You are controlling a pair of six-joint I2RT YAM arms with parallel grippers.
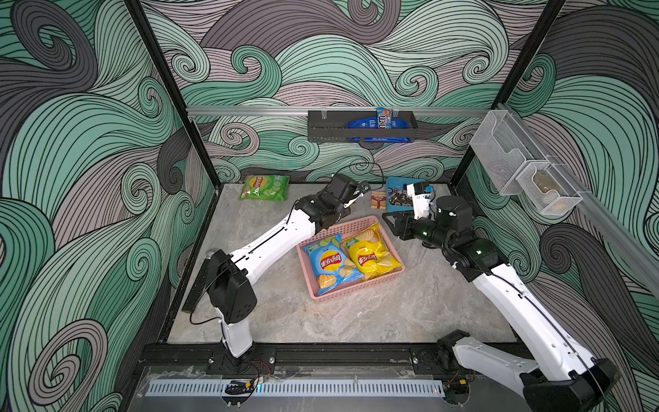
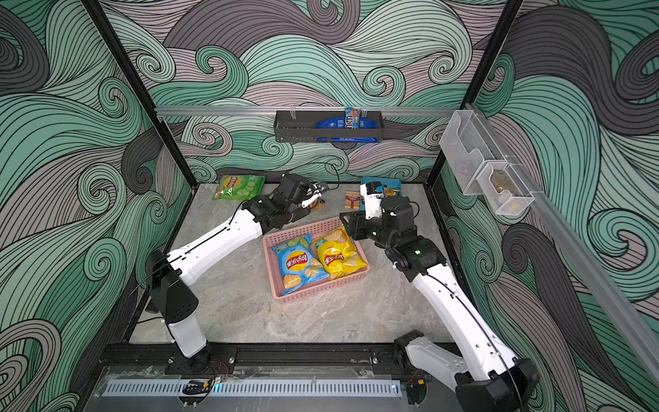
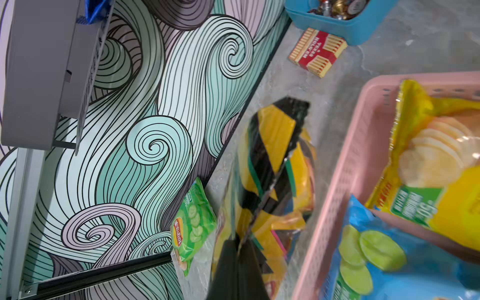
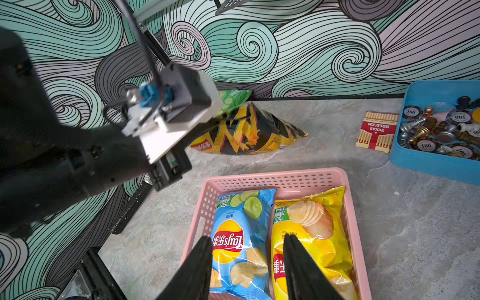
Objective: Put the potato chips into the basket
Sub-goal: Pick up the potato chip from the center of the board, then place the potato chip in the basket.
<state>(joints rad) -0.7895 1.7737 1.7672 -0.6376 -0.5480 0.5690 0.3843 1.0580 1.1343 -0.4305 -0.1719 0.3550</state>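
Quick count: four chip bags, one basket, one tray, one card box, one wall rack, two mesh bins, two pincers.

The basket (image 1: 351, 224) is pink and sits mid-bench (image 1: 356, 321). It has two bags in it, flat and side by side, logos up: the blue bag (image 1: 330, 262) and the yellow bag (image 1: 372, 257).

The other two are outside it. The green bag (image 1: 264, 187) lies on the bench against the back wall, over toward the left corner and well apart from the basket. The black-yellow bag (image 4: 246, 132) is between the basket and the back wall. The left pincer (image 3: 240, 249) is clamped on its top seam, so it's pulled up like a tent. I can't tell if its low edge touches the bench.

The right pincer (image 4: 246, 237) hangs above the basket's right-hand edge, jaws apart with nothing between them.

The blue tray (image 4: 428, 161) at the back right holds poker chips, chess pieces and small metal bits, too many to count. The red card box (image 4: 378, 131) lies just beside it.

The rack (image 1: 328, 128) on the back wall holds two packets: a long blue one lying down and a smaller one standing.

Of the mesh bins on the right wall, the nearer bin (image 1: 549, 192) has something tan in it that I can't make out. The farther bin (image 1: 499, 142) is the bigger of the two.
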